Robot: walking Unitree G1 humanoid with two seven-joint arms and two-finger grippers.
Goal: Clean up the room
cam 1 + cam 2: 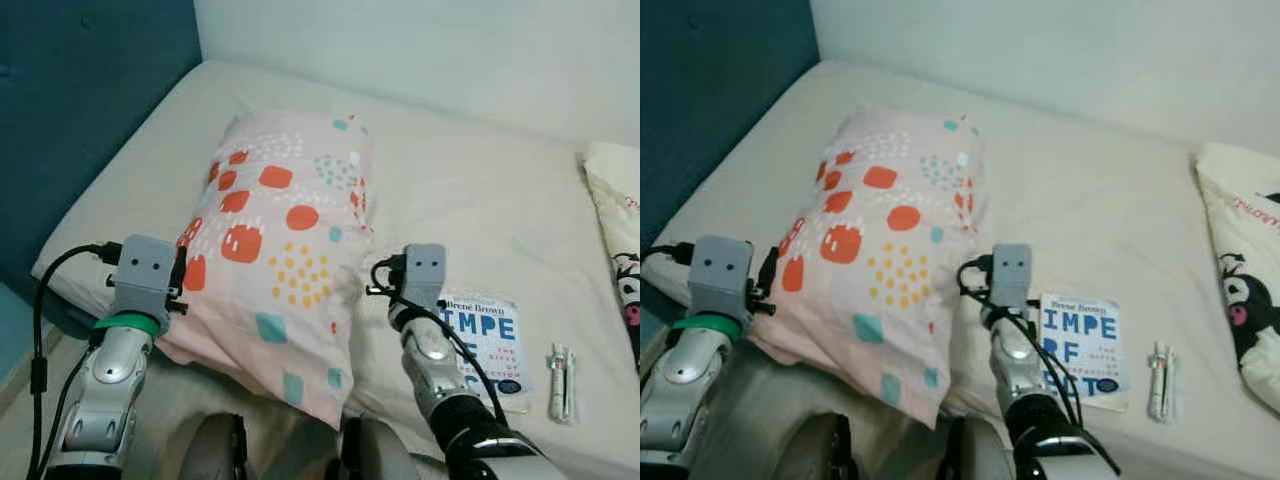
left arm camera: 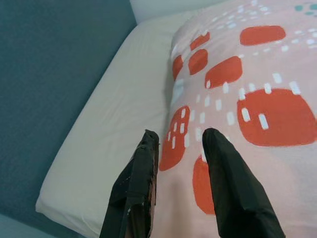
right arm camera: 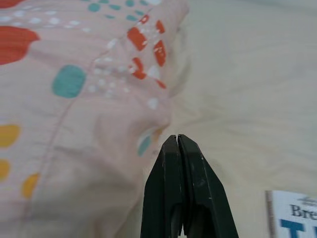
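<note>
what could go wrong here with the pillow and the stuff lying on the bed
1. The left end effector is open at the side of the patterned pillow, its fingers only hovering above the fabric, so a lift from here may slip off.
2. The right end effector is shut beside the pillow's other side and grips nothing, so the pillow could sag or twist.
3. The book and the pen lie close by the right arm; a sweep could knock them off the mattress.
</note>
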